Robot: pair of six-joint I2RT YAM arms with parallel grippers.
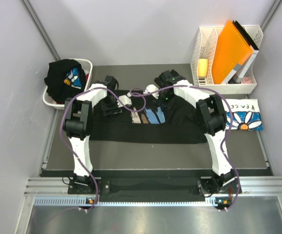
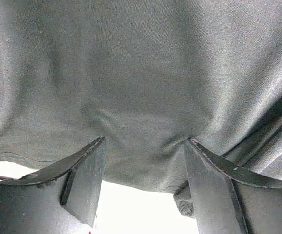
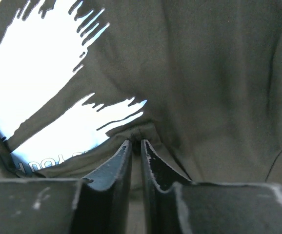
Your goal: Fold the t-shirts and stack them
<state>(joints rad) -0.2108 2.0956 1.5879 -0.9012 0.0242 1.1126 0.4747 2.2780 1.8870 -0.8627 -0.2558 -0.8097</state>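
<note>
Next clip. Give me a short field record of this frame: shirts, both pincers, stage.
spread shirt: black t-shirt, brush-stroke print up, mid-table
left pincer: open, fabric across its tips
right pincer: shut on black t-shirt beside the print
folded: white PEACE t-shirt, right side
basket: white basket, far left, holds a bundled dark t-shirt
stage: spread shirt not yet stacked

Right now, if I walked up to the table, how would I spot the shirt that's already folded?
Find the white desk rack with the orange folder at the table's far right corner. Just in front of it lies the folded tee, a flat rectangle. It is the only white one, printed with blue daisies; the other shirts are black.
</note>
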